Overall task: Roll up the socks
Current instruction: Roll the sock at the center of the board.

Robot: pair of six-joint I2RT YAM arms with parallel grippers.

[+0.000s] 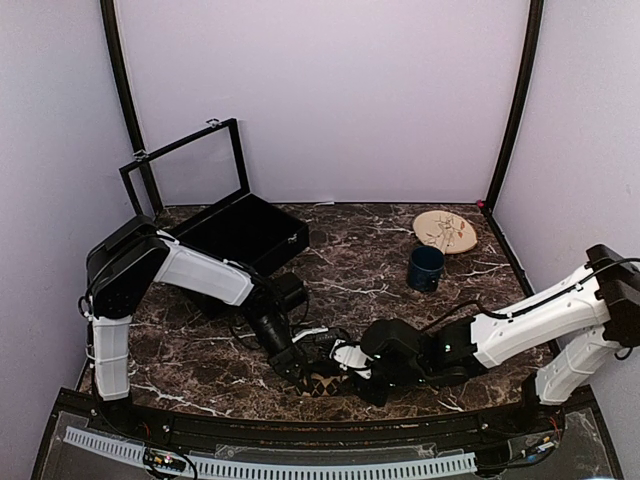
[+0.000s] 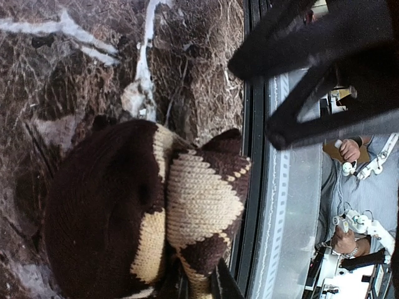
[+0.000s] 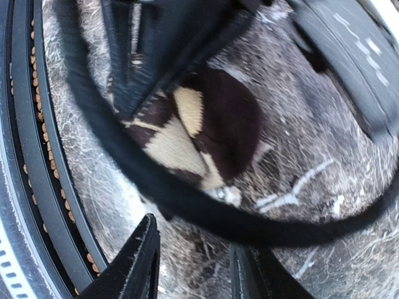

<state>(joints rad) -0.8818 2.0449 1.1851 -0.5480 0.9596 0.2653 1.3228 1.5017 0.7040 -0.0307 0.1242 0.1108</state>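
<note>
The brown-and-cream argyle knit sock bundle lies bottom centre in the top view, at the table edge, directly between the left gripper and right gripper, both spread apart and empty.

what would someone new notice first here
A brown-and-cream argyle sock bundle lies at the near edge of the dark marble table, with the left hand and right hand crowded close to it. Farther back, an open black case sits at the left, and a blue mug stands beside a round wooden board at the right.
</note>
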